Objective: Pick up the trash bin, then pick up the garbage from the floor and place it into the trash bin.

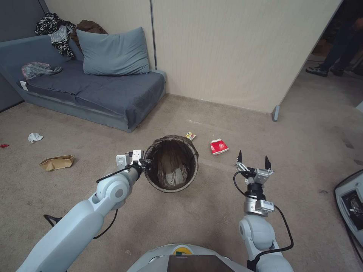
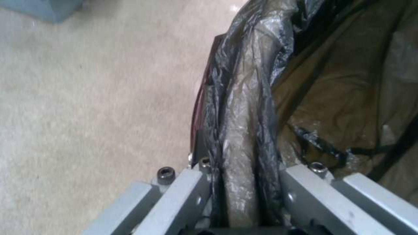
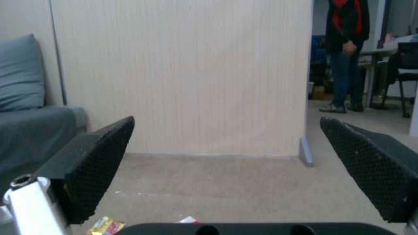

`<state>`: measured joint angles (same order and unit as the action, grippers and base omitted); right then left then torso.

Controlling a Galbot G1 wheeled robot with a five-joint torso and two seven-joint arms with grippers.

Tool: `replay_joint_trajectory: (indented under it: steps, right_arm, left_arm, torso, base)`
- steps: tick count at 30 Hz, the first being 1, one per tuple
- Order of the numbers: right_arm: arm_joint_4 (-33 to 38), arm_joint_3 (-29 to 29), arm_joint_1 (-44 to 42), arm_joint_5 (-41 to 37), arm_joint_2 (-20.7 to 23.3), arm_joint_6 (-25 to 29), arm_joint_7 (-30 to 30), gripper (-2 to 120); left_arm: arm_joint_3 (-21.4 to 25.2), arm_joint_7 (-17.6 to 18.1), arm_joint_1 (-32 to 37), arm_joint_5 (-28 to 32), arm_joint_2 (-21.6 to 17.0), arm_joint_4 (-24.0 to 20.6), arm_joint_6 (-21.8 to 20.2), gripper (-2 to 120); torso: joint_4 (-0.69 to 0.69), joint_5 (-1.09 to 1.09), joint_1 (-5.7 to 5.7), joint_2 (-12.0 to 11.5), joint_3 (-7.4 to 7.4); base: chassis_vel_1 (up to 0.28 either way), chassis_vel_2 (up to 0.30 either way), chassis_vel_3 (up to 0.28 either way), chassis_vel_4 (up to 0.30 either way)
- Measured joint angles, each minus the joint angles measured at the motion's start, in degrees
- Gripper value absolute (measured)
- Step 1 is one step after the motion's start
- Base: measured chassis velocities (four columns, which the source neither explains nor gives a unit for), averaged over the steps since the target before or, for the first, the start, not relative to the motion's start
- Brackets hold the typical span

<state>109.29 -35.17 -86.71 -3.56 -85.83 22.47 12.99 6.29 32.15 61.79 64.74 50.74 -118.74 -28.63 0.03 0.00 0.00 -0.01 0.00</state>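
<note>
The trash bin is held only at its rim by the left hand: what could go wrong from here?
The left hand pinches the trash bin at its rim over slippery bag liner, so the bin may slip or tilt. The open right hand hovers above the carpet, short of the red-and-white paper cup, which may crush when gripped.

Room corner with sofa and partition wall.
Beige carpet (image 1: 211,219) covers the floor. A grey-blue sofa (image 1: 113,94) stands against the cream panelled wall (image 1: 234,49), bearing a pillow (image 1: 113,53) and heaped clothes (image 1: 56,32). The wall ends at a grey foot (image 1: 275,112); beyond it the room opens.
</note>
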Motion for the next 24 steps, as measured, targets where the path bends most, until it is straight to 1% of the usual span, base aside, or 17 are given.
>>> replay_joint_trajectory:
  steps: [2, 3, 11, 16, 18, 19, 20, 23, 24]
  right_arm:
    - [0.79, -1.13, -0.93, -0.25, -0.10, 0.01, 0.05, 100]
    - [0.84, -1.19, -0.96, -0.29, -0.09, 0.00, 0.06, 100]
    - [1.17, -1.44, -0.97, -0.46, 0.05, -0.16, 0.12, 100]
    - [1.64, -1.99, -1.42, -0.71, 0.12, -0.40, 0.19, 100]
    - [1.67, -2.05, -1.50, -0.77, 0.16, -0.45, 0.19, 100]
    - [1.72, -2.12, -1.57, -0.94, 0.26, -0.56, 0.19, 100]
    - [1.75, -2.20, -1.67, -1.08, 0.42, -0.72, 0.19, 100]
    - [1.79, -2.24, -1.73, -1.20, 0.54, -0.84, 0.18, 100]
    - [1.93, -2.32, -1.95, -1.47, 0.76, -0.99, 0.13, 100]
  left_arm:
    - [0.10, 0.19, 0.24, -0.18, 0.13, -1.64, 0.65, 2]
    - [0.22, 0.21, 0.47, -0.28, 0.16, -2.01, 0.78, 2]
    - [0.83, 0.10, 1.86, -1.20, 0.28, -3.47, 1.61, 2]
    - [1.47, -1.33, 3.88, -5.31, 0.72, -4.12, 4.36, 2]
    - [1.59, -1.75, 4.23, -6.25, 0.83, -4.12, 4.96, 2]
    - [1.87, -2.69, 5.16, -8.23, 1.17, -4.08, 6.34, 2]
    - [2.14, -3.31, 5.98, -9.71, 1.51, -3.98, 7.38, 2]
    - [2.40, -3.73, 6.75, -10.88, 1.87, -3.88, 8.24, 2]
    - [2.99, -4.87, 8.99, -13.99, 3.04, -3.70, 10.12, 2]
  torso:
    - [-0.06, -0.01, 0.00, 0.00, 0.00]
    - [-0.07, -0.01, 0.00, 0.00, 0.00]
    - [-0.05, 0.01, 0.00, 0.01, 0.00]
    - [0.00, 0.00, 0.00, 0.01, 0.00]
    - [-0.01, 0.00, 0.00, 0.01, 0.00]
    - [-0.06, 0.01, 0.00, 0.01, -0.01]
    - [-0.03, 0.01, 0.00, 0.01, 0.00]
    - [-0.03, 0.01, 0.00, 0.01, 0.00]
    - [-0.03, 0.01, 0.00, 0.01, 0.00]
  base:
    - [0.000, 0.000, 0.000, 0.000]
    - [0.000, 0.000, 0.000, 0.000]
    - [0.000, 0.000, 0.000, 0.000]
    - [0.000, 0.000, 0.000, 0.000]
    - [0.000, 0.000, 0.000, 0.000]
    - [0.000, 0.000, 0.000, 0.000]
    - [0.000, 0.000, 0.000, 0.000]
    - [0.000, 0.000, 0.000, 0.000]
    - [0.000, 0.000, 0.000, 0.000]
